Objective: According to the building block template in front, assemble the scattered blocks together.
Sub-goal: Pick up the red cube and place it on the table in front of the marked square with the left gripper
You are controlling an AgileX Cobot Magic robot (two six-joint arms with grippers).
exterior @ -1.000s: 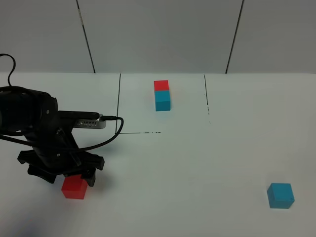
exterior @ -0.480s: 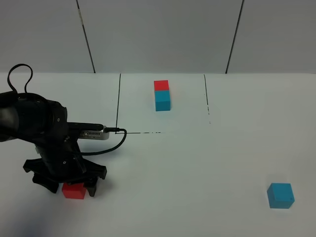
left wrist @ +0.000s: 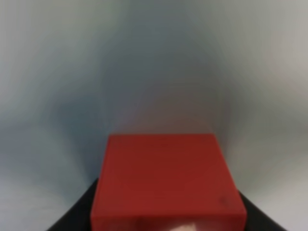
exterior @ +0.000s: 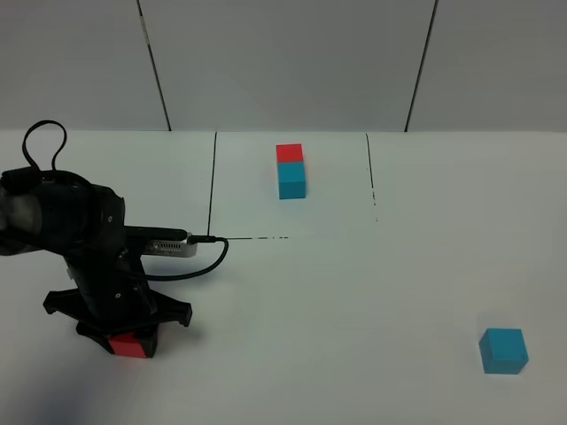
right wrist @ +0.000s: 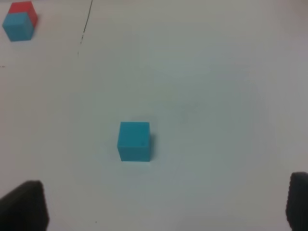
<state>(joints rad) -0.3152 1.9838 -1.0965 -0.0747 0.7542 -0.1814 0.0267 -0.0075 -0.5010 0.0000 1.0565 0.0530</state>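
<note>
The building block template (exterior: 291,171), a red cube joined to a cyan cube, lies at the far middle of the table; it also shows in the right wrist view (right wrist: 19,21). My left gripper (exterior: 130,341) is down at the near left, its fingers closed against the sides of the loose red cube (exterior: 130,346). That cube fills the near part of the left wrist view (left wrist: 166,178). The loose cyan cube (exterior: 503,351) sits alone at the near right. My right gripper (right wrist: 163,211) is open above the table, short of the cyan cube (right wrist: 134,141); it is out of the exterior view.
Thin black lines (exterior: 213,186) on the white table (exterior: 354,283) mark a rectangle around the template. The left arm's cable (exterior: 199,261) loops over the table beside the arm. Grey wall panels stand behind.
My left gripper has come down over the red cube and its fingers have closed in against it. The cyan cube and the template have not moved.
</note>
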